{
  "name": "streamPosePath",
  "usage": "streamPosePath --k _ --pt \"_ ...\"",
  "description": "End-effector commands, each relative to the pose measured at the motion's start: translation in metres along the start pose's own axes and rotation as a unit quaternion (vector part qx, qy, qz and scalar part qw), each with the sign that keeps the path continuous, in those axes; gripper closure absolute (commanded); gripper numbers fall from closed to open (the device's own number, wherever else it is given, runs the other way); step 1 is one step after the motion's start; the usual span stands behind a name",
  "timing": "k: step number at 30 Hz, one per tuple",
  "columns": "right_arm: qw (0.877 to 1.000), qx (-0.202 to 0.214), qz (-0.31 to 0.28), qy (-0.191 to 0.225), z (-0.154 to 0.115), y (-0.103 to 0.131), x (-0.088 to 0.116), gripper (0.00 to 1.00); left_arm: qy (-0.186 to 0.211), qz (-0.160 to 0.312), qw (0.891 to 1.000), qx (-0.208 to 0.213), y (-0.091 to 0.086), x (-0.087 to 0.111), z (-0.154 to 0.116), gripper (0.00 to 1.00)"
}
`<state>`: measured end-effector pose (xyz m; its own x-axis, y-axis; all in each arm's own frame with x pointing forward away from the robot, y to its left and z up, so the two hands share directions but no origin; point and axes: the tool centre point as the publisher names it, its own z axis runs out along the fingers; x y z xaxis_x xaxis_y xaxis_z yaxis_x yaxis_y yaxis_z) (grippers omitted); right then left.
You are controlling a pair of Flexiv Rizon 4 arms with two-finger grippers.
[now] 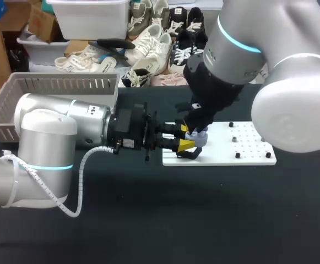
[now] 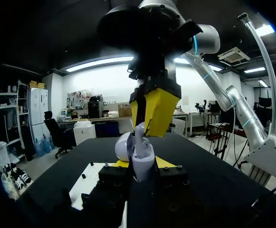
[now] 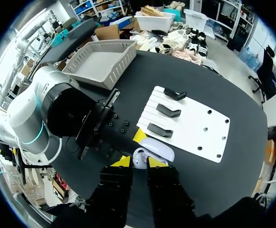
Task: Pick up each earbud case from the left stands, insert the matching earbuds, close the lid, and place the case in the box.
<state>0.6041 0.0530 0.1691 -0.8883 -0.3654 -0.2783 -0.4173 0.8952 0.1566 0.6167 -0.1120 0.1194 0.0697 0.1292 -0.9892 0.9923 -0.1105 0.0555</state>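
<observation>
— Earbud case: location?
— Above the white stand board's edge nearest the left arm, lid open.
— Left gripper?
— Fingers clamped on the case from two sides.
— Right gripper?
— Directly over the case, above the same board edge. Fingers pinch a white earbud at the case's opening.

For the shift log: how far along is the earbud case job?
Done: one earbud case is off the stands, and all three are bare. In hand: the left hand holds it open; the right hand is down at it, apparently filling it. Left: shut it and put it in the box, where no case shows.
</observation>
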Motion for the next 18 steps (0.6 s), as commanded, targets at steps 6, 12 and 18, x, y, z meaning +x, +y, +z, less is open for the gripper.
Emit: streamPosePath --k 6,12,18 --pt "1.0 -0.001 0.001 0.0 0.0029 -0.0003 -0.001 1.0 0.0 0.001 1.0 -0.002 -0.0007 0.0002 0.0005 1.0" --pt "1.0 -0.001 0.001 0.0 0.0048 0.0008 -0.0029 1.0 0.0 0.001 1.0 -0.002 -0.0007 0.0002 0.0005 1.0" --pt "1.0 -0.001 0.002 0.0 0.0069 0.0012 -0.0045 1.0 0.0 0.001 1.0 -0.002 -0.0007 0.0002 0.0005 1.0"
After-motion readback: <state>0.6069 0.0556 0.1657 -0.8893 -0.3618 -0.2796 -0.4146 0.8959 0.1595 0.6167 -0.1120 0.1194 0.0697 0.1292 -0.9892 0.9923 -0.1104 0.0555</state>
